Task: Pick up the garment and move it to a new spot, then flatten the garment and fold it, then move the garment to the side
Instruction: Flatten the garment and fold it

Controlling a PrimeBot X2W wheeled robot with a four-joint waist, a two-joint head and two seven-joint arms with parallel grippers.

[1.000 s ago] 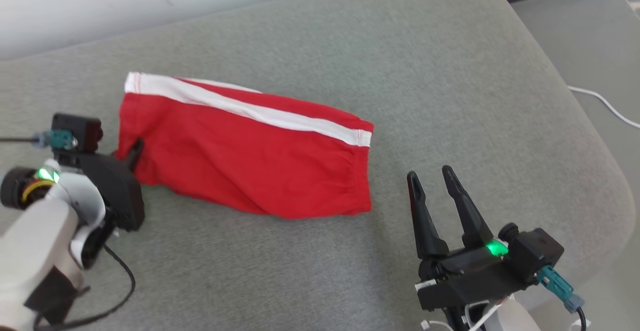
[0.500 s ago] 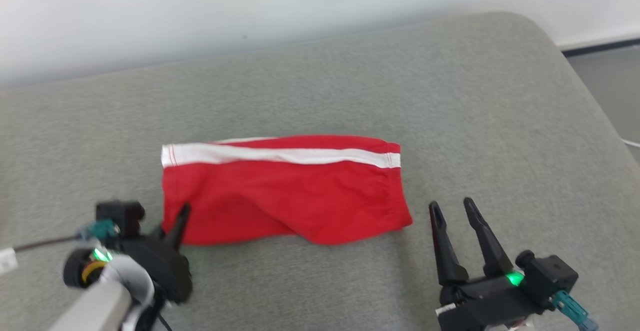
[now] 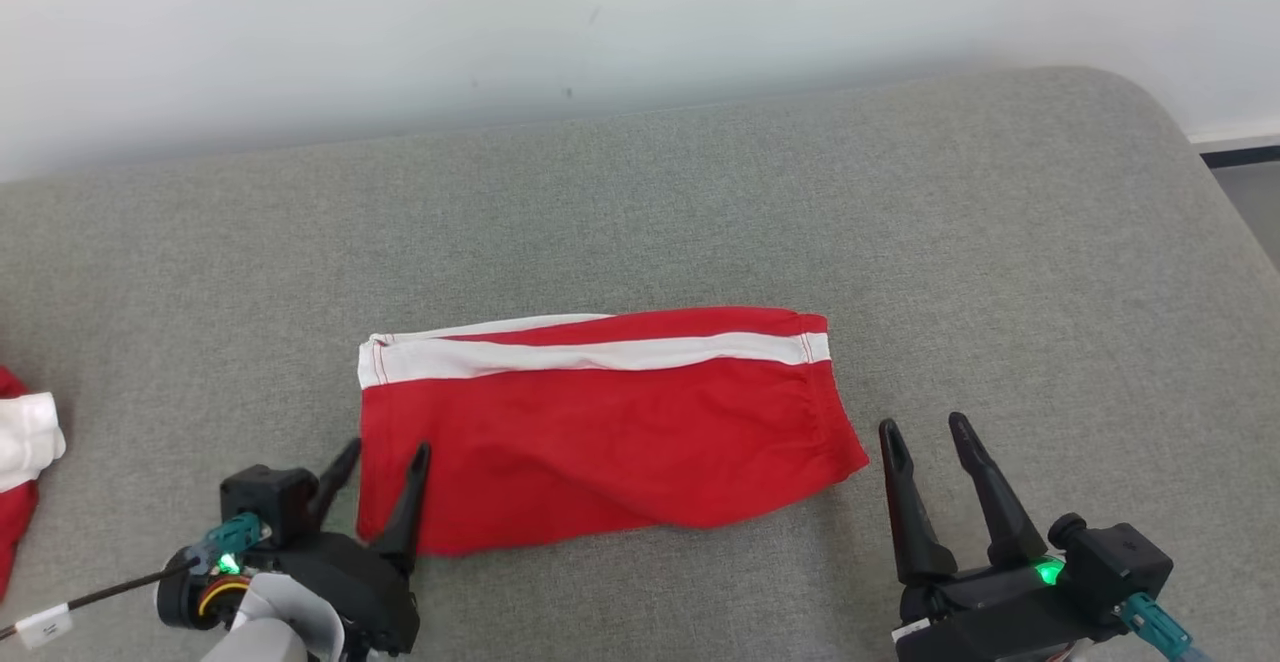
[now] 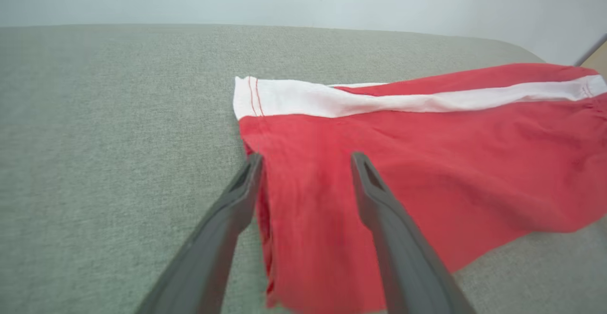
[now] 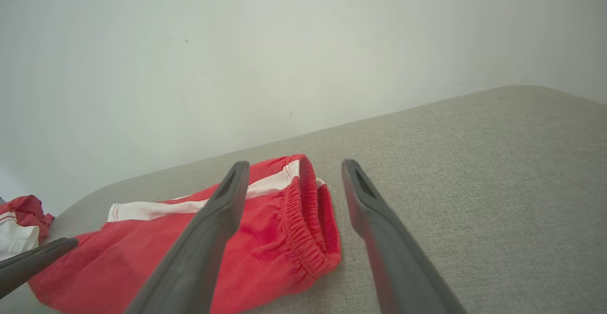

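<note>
The garment [image 3: 600,422] is a pair of red shorts with a white stripe, lying folded and flat on the grey cushion [image 3: 700,192]. My left gripper [image 3: 385,450] stands open at its near left corner. In the left wrist view one finger sits at the garment's [image 4: 427,162] side edge and the other over the red cloth, with my left gripper [image 4: 307,156] gripping nothing. My right gripper [image 3: 923,425] is open just right of the elastic waistband, apart from it. The right wrist view shows my right gripper [image 5: 295,163] beside that end of the garment [image 5: 275,238].
Another red and white piece of cloth [image 3: 20,452] lies at the cushion's far left edge, also seen as a crumpled cloth [image 5: 19,219] in the right wrist view. A pale wall stands behind. The cushion rounds off at the right, with floor [image 3: 1250,202] beyond.
The head camera has swung, so the whole picture shifted. My left gripper, shut on the garment's left corner before, has opened and let it go. The right gripper stays open.
</note>
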